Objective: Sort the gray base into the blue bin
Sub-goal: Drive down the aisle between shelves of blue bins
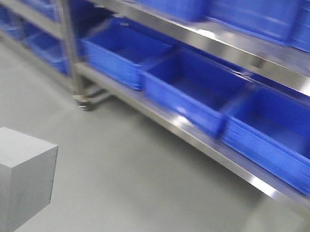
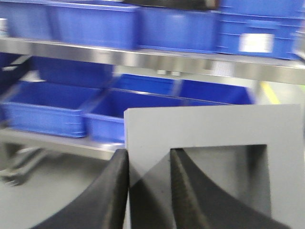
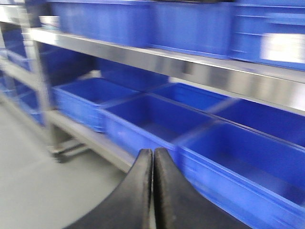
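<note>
The gray base (image 1: 15, 177) is a matte gray cube at the lower left of the front view, held above the floor. In the left wrist view the gray base (image 2: 214, 129) fills the right half, its square recess facing me. My left gripper (image 2: 149, 160) is shut on the base's left border: one finger (image 2: 114, 191) outside, the other (image 2: 188, 191) inside the recess. My right gripper (image 3: 153, 155) is shut and empty, pointing at a row of blue bins. Several blue bins stand on the lower shelf, among them one at centre (image 1: 192, 89) (image 3: 152, 119).
A steel rack (image 1: 160, 116) runs from upper left to lower right, with an upright post (image 1: 69, 39) and caster (image 1: 83, 104) at its left. More blue bins (image 1: 249, 10) sit on the upper shelf. Gray floor (image 1: 138, 190) lies in front.
</note>
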You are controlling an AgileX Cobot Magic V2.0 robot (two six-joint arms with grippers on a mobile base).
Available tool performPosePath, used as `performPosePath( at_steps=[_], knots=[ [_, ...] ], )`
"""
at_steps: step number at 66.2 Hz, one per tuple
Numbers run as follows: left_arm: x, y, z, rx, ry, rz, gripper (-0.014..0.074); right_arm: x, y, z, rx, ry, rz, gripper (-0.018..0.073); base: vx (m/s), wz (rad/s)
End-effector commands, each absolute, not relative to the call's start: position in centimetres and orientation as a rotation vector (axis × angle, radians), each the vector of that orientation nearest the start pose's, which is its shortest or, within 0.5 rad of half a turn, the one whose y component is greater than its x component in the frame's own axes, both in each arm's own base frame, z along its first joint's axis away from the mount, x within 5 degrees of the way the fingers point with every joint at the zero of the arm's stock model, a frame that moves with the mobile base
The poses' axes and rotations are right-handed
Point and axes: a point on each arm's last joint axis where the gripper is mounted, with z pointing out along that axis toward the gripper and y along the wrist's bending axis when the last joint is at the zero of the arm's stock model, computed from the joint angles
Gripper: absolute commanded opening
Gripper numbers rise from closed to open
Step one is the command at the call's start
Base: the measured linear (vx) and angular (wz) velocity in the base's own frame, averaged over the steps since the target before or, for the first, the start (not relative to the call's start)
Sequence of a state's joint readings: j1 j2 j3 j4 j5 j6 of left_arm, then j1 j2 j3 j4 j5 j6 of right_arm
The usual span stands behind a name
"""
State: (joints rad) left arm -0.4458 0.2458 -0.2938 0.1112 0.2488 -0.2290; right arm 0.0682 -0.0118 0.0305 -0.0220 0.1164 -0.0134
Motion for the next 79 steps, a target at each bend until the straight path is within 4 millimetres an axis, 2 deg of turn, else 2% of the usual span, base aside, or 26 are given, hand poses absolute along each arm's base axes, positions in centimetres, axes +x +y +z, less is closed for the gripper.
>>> performPosePath(
  at_steps=[1, 37, 79],
  knots=[
    [6.47, -2.99, 29.47, 0.241, 1.552, -0.445, -0.0006, 5.64, 0.34, 19.60, -0.088, 1.541, 0.008, -0.0009, 0.25, 0.96],
    [6.47, -2.99, 29.47, 0.241, 1.552, -0.445, -0.0006, 5.64, 0.34, 19.60, -0.088, 1.541, 0.008, -0.0009, 0.22, 0.81],
    [6.47, -2.99, 29.47, 0.241, 1.552, -0.445, -0.0006, 5.64, 0.34, 19.60, -0.088, 1.541, 0.008, -0.0009, 0.21, 0.56]
  ],
)
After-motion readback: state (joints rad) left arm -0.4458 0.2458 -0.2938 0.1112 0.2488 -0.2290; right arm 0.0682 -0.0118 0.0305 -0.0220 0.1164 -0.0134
